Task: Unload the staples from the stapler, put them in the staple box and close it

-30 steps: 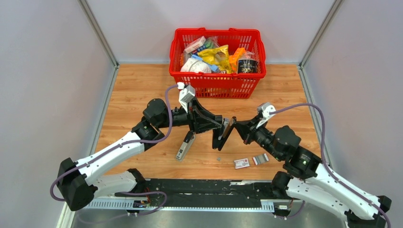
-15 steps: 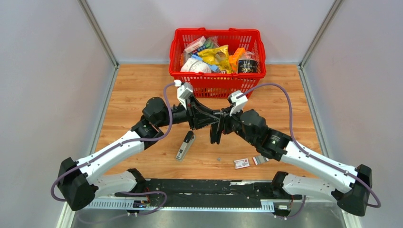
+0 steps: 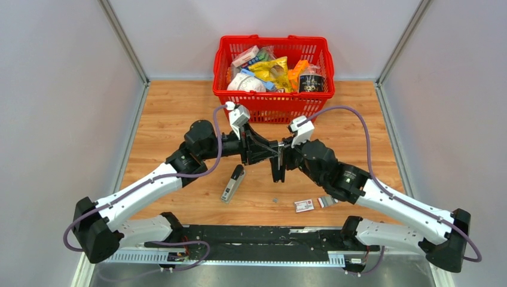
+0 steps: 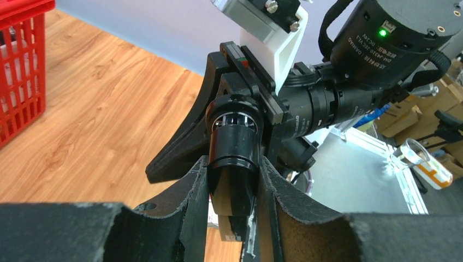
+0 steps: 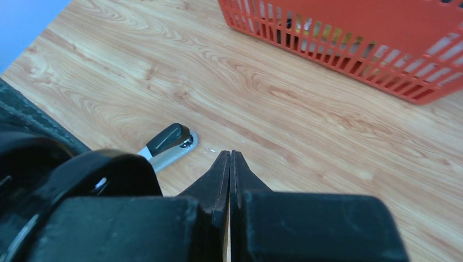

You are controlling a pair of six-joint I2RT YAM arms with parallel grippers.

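My left gripper [image 3: 274,159] is shut on a black stapler [image 3: 277,172] and holds it above the table, hanging nearly upright. In the left wrist view the stapler's [image 4: 233,180] rounded black end sits clamped between my fingers [image 4: 194,191]. My right gripper [image 3: 282,156] is shut with nothing in it, its tips right at the stapler's upper end. In the right wrist view its closed tips [image 5: 230,158] point down at the wood. A short silvery strip of staples [image 3: 327,201] lies on the table at the near right, and a tiny loose bit [image 3: 275,200] lies further left.
A grey-and-black tool [image 3: 233,182] lies on the table under my left gripper, also seen in the right wrist view [image 5: 166,143]. A small white-and-red box [image 3: 304,205] lies beside the staples. A red basket [image 3: 272,110] full of packets stands at the back.
My right arm has swung in from the right until its shut tips meet the stapler. My left gripper still holds the stapler.
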